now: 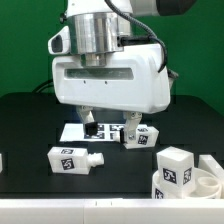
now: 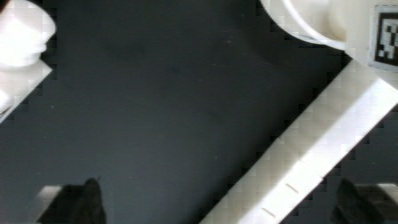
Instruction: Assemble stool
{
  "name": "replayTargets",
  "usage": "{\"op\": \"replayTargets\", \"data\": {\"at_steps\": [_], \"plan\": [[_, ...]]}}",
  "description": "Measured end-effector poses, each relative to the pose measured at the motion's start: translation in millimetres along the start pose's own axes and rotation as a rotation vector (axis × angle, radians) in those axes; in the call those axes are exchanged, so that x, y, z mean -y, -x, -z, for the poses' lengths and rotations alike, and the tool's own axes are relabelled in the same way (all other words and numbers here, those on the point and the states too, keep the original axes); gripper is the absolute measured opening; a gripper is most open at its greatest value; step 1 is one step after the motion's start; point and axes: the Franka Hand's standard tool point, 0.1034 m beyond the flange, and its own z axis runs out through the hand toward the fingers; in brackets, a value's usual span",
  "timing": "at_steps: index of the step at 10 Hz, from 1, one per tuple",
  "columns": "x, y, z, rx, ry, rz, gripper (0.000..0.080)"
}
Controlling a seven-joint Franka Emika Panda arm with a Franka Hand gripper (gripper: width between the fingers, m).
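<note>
My gripper (image 1: 109, 122) hangs open and empty above the bare black table; its dark fingertips (image 2: 71, 205) stand wide apart in the wrist view. One white stool leg (image 1: 144, 136) with a tag lies just to the exterior view's right of the right finger, not held. Another leg (image 1: 72, 159) lies nearer the front, to the exterior view's left. A third leg (image 1: 176, 166) stands in the round seat (image 1: 200, 186) at the front right. In the wrist view a rounded white tagged part (image 2: 338, 22) and another white part (image 2: 18, 45) show at the edges.
A long narrow white bar (image 2: 329, 125) runs diagonally across the black table (image 2: 160, 120) in the wrist view, passing below the space between the fingers. A white piece (image 1: 2, 160) is cut off at the exterior view's left edge. The robot's large white hand housing (image 1: 110, 80) hides the table's middle back.
</note>
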Motion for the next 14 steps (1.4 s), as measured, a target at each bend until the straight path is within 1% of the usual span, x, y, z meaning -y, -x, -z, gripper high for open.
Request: {"op": "replayTargets", "data": {"at_steps": [1, 2, 3, 4, 5, 6, 7, 8, 9, 10, 11, 12, 13, 14], "plan": [[-1.4, -0.3, -0.4, 0.001, 0.001, -0.003, 0.0649], [-12.8, 0.9, -4.0, 0.015, 0.004, -0.105, 0.0649], [-29.8, 2.8, -9.6, 0.02, 0.023, -0.169, 0.0649], [-43.5, 2.5, -15.0, 0.001, 0.029, -0.181, 0.0649], [-46.1, 5.2, -20.0, -0.054, 0.015, -0.216, 0.0649], [-44.3, 10.8, -22.0, -0.048, 0.014, -0.268, 0.0649], [-43.9, 10.2, -21.9, -0.046, 0.008, -0.312, 0.0649], [-46.6, 10.4, -22.7, -0.038, -0.004, -0.421, 0.0649], [-61.9, 9.9, -24.7, -0.023, -0.017, -0.541, 0.0649], [-84.6, 15.3, -26.4, -0.006, -0.013, -0.614, 0.0649], [-104.3, 17.4, -26.1, 0.01, -0.006, -0.651, 0.0649], [-117.3, 10.7, -25.8, -0.001, -0.012, -0.671, 0.0649], [-128.8, 16.1, -37.2, -0.007, -0.004, -0.692, 0.0649], [-129.7, 20.8, -48.3, -0.007, 0.011, -0.689, 0.0649]]}}
